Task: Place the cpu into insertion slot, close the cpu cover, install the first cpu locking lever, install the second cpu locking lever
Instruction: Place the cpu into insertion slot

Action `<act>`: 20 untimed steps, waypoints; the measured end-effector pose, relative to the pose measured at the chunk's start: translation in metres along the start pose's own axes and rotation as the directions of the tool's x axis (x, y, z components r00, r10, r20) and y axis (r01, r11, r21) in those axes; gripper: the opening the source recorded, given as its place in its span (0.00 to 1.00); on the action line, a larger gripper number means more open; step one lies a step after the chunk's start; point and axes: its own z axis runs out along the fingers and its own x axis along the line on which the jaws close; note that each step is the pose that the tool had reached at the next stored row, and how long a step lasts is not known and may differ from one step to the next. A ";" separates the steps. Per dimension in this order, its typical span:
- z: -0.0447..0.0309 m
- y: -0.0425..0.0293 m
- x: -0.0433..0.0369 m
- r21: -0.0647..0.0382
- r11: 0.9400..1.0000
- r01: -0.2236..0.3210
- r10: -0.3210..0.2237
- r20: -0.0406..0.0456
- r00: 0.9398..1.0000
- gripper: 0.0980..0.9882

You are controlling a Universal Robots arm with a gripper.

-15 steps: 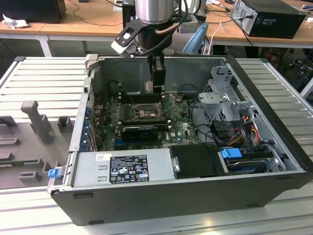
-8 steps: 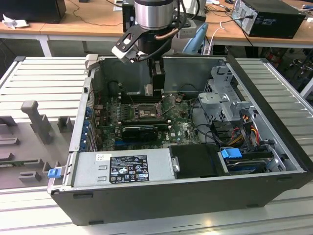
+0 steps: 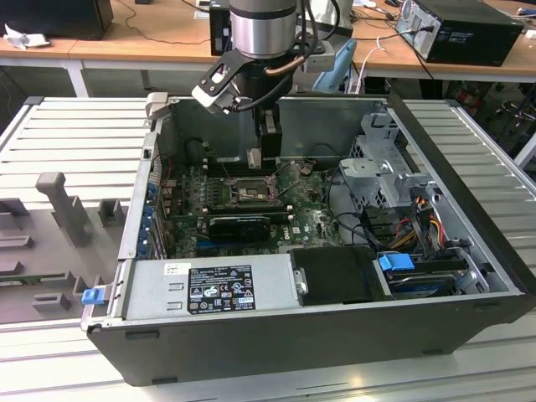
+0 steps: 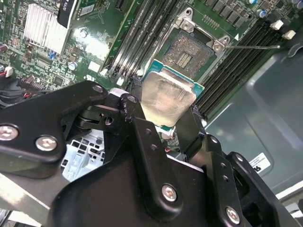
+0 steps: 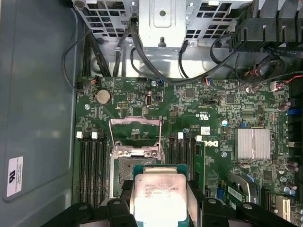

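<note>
— What do we have in the black two-fingered gripper [image 4: 165,116]?

— We've clamped it on the small flat square silver-topped cpu [image 4: 166,94], held over the square dark metal-rimmed insertion slot [image 4: 187,54] and not yet seated. The thin silver frame cpu cover [image 5: 136,121] stands open. Seating, closing and the locking levers [image 4: 251,46] are left.

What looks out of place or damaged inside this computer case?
Nothing looks damaged or spilled. The cpu is simply not seated: the gripper holds it over the insertion slot, whose cpu cover stands open.

Legible text: "DELL" on the motherboard; power supply label [image 3: 220,289] unreadable
</note>
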 end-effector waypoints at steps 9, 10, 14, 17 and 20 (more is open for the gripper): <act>0.0082 -0.0007 -0.0002 0.000 1.000 0.000 0.000 0.001 1.000 0.48; 0.0101 -0.0008 -0.0002 0.000 1.000 0.000 0.000 0.001 1.000 0.48; 0.0222 -0.0019 0.0005 0.000 1.000 0.000 0.000 0.001 1.000 0.48; 0.0302 -0.0027 0.0010 0.000 1.000 0.000 0.000 0.001 1.000 0.48; 0.0374 -0.0035 0.0011 0.000 1.000 0.000 0.000 0.001 1.000 0.48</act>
